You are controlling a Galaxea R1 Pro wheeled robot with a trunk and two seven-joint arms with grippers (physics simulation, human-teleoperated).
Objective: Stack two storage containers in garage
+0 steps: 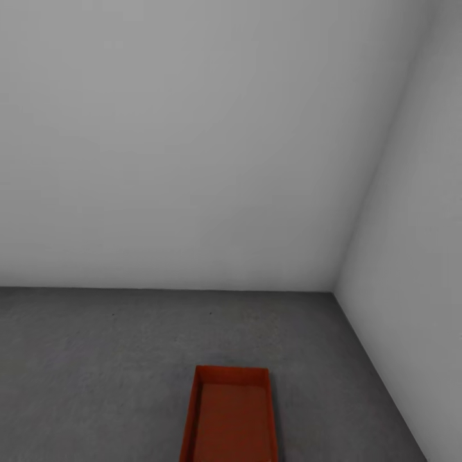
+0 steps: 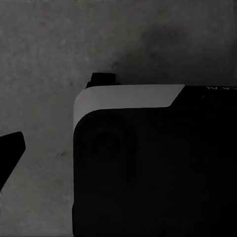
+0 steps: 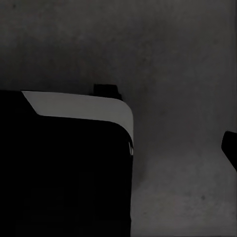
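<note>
container (image 1: 232, 417) lying on the dark grey floor (image 1: 96, 359), cut off at the near edge of the head view | long axis running away toward the wall corner (image 1: 335, 290) | grippers' grasp: cannot tell | wrist cameras looking down at robot base (image 2: 148, 163) over floor

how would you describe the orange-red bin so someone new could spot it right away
Find the corner where the two plain white-grey walls meet the dark grey floor. In the head view, the storage container sits on that floor short of the corner, an open-top rectangular bin with low walls, cut off by the picture's lower edge. It is the one patch of orange-red colour among grey surfaces.
</note>
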